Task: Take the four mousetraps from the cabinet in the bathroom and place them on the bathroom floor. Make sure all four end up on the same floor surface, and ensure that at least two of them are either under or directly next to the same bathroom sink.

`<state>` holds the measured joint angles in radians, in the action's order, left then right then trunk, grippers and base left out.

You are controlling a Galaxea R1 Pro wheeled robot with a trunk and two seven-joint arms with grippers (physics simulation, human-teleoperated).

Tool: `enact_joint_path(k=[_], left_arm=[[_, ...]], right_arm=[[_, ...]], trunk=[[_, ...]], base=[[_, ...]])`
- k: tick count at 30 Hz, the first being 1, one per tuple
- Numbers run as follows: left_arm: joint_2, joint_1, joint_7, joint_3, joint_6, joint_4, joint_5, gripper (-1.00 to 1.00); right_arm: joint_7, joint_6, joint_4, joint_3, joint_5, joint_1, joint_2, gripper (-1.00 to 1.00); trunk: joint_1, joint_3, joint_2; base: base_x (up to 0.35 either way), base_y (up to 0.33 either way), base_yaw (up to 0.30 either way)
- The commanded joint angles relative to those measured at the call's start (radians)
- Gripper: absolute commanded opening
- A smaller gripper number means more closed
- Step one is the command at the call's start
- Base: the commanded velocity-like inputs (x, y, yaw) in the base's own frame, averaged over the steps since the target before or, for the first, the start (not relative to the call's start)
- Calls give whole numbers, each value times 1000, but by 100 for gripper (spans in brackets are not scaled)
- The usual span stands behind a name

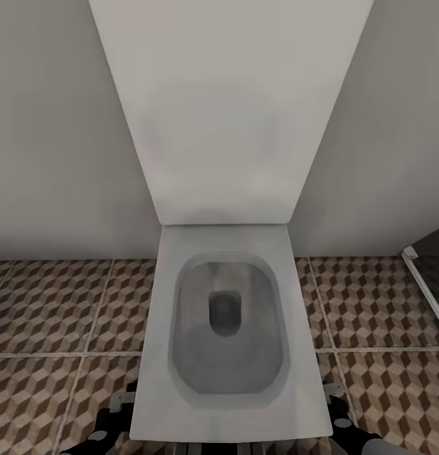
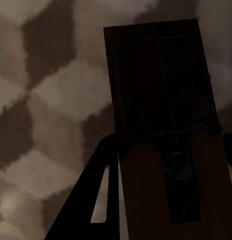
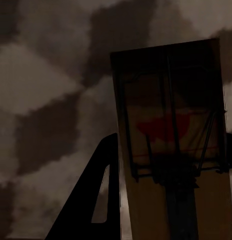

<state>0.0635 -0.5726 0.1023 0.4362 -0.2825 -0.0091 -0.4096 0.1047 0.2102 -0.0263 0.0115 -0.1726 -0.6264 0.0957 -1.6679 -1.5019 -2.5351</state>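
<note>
In front of the robot stands a white toilet with its lid up against the grey wall. The bowl is open and grey inside. The toilet stands on the floor, which has big tiles with a small brown and cream cube pattern and pale lines between them. At the far right edge of the head view is a bit of the dark shower base with a white rim.

Low in the head view, dark bits of the two arms peek out on each side of the toilet's front edge, the left arm at the left and the right arm at the right.

In the left wrist view, the left gripper grasps a trap. The small flat board sticks out past the dark fingers, with dark wire across it, above the tiled floor. It is dim there.

In the right wrist view, the right gripper grasps another trap. This board shows a red mark and dark wire, and it too is held above the floor tiles, between the fingers
</note>
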Motion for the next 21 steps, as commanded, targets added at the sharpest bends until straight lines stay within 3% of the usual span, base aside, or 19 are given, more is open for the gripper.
enact_joint_path(k=[1,21], left_arm=[[0,0,7,27,1,2,1,-100],[-8,0,7,27,3,2,2,-100]], right_arm=[[-2,1,-3,1,-7,-1,0,-100],[-13,-36,-3,1,-7,-1,1,-100]], trunk=[[0,-1,0],[0,-1,0]], base=[[0,0,0],[0,0,0]])
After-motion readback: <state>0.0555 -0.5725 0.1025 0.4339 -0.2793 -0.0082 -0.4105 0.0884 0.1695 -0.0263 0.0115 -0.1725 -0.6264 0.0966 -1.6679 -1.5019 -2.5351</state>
